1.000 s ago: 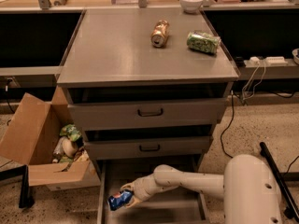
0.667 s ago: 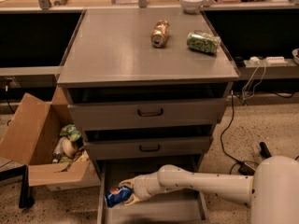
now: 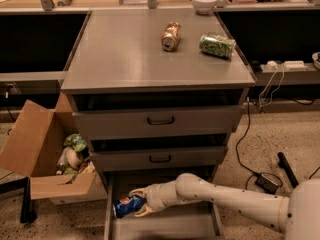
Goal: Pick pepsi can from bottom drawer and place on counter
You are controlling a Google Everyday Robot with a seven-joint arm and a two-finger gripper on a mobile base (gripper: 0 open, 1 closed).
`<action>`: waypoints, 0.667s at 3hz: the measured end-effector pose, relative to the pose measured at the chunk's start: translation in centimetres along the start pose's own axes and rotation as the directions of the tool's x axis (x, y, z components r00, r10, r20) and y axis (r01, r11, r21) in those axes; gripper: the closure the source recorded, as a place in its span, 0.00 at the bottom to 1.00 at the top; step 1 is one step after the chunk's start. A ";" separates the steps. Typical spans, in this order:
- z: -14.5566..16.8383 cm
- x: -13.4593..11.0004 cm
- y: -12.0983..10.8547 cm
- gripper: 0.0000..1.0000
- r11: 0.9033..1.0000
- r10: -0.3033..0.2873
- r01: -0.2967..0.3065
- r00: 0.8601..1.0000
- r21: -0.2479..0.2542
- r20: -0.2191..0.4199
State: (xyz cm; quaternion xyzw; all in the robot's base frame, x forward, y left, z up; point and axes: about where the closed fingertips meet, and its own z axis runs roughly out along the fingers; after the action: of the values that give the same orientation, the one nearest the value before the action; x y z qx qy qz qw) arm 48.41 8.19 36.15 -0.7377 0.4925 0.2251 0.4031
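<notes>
Lifting from here may let the can (image 3: pixel 127 206) slip, since the jaws appear to grip only its right end, or may knock it against the drawer front (image 3: pixel 200 156) overhead. The can lies on its side at the left of the open bottom drawer (image 3: pixel 165 229), clamped between the jaws; the counter (image 3: pixel 125 59) stands above.

Low at 7 o'clock, the gripper (image 3: pixel 137 203) clasps the pepsi can (image 3: pixel 126 206) inside the bottom drawer (image 3: pixel 167 227). Toward 1 o'clock, a gold can (image 3: pixel 171 36) and a green can (image 3: pixel 217 45) lie on the counter (image 3: pixel 120 54).
</notes>
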 end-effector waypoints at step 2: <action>-4.2 -3.0 -1.5 1.00 0.999 -0.013 0.010 0.998 0.051 0.061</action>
State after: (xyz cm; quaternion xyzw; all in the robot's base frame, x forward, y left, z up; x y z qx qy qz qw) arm 48.24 6.69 41.34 -0.7228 0.4814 0.2326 0.4379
